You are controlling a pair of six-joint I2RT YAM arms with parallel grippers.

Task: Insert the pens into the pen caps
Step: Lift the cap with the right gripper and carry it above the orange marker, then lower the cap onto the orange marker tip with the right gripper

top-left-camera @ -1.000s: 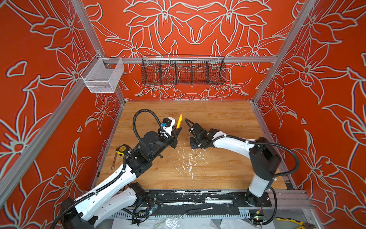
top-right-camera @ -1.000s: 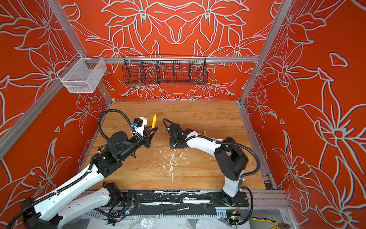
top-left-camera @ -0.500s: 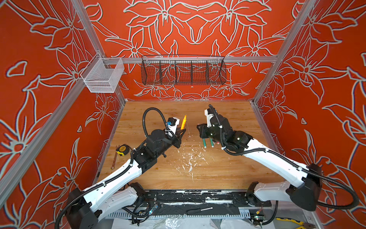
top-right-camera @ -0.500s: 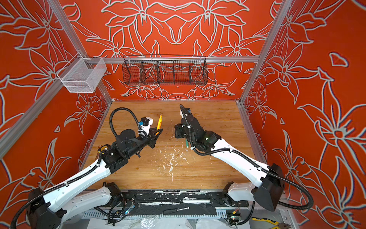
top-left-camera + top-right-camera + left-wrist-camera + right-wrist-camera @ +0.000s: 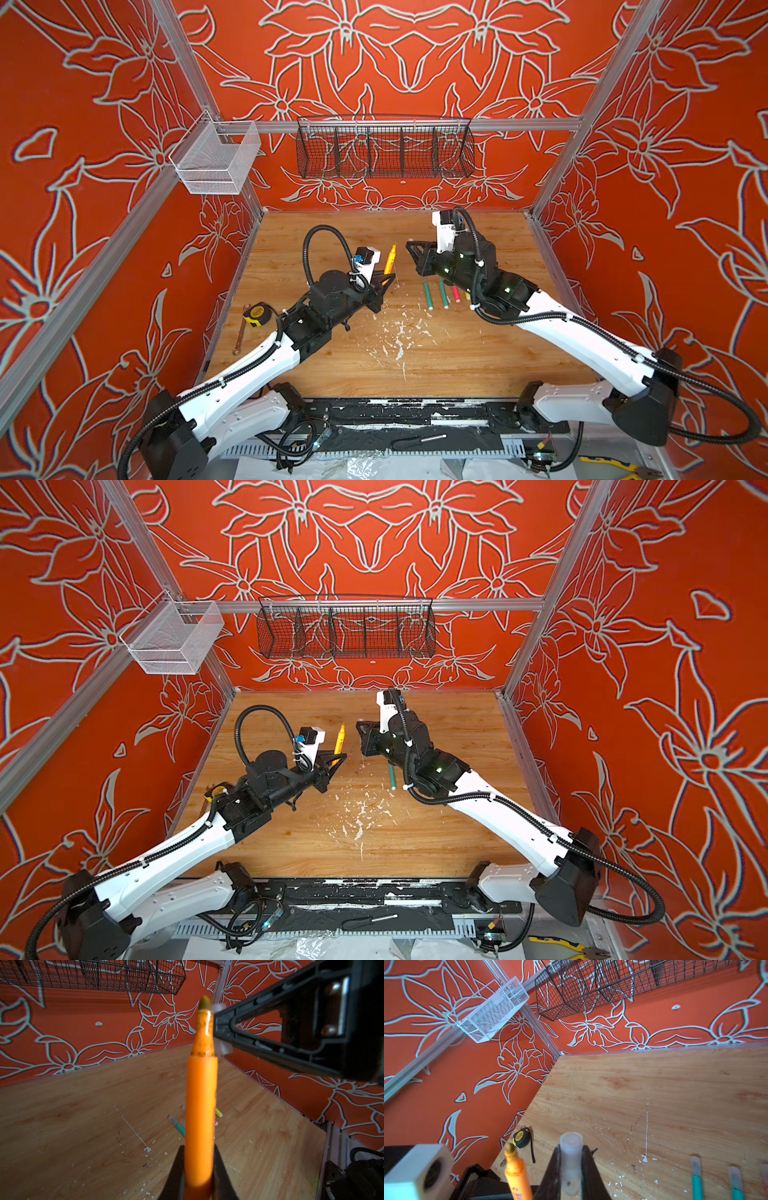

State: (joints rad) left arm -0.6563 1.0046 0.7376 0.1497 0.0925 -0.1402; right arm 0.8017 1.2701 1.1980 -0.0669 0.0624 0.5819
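My left gripper (image 5: 384, 281) (image 5: 337, 761) (image 5: 199, 1167) is shut on the orange pen (image 5: 390, 261) (image 5: 340, 739) (image 5: 200, 1105), held above the table with its dark tip up. Just to its right, my right gripper (image 5: 411, 245) (image 5: 360, 726) (image 5: 571, 1150) is shut on a clear pen cap (image 5: 571, 1167) (image 5: 225, 1049). Cap and pen tip are close but apart. Two teal-green pens (image 5: 427, 295) (image 5: 443, 293) (image 5: 696, 1182), a pink pen (image 5: 455, 293) and a yellow pen (image 5: 218, 1113) lie on the wood under the right arm.
A tape measure (image 5: 257, 312) (image 5: 521, 1138) and a small wrench (image 5: 240, 340) lie at the table's left edge. White paint flecks (image 5: 399, 332) dot the middle. A black wire basket (image 5: 384, 151) and a white mesh basket (image 5: 216, 164) hang on the walls. A screwdriver (image 5: 417, 440) rests on the front rail.
My right arm has lifted from the table and stretched out, bringing its gripper up beside the pen tip. My left gripper has carried the orange pen a little to the right.
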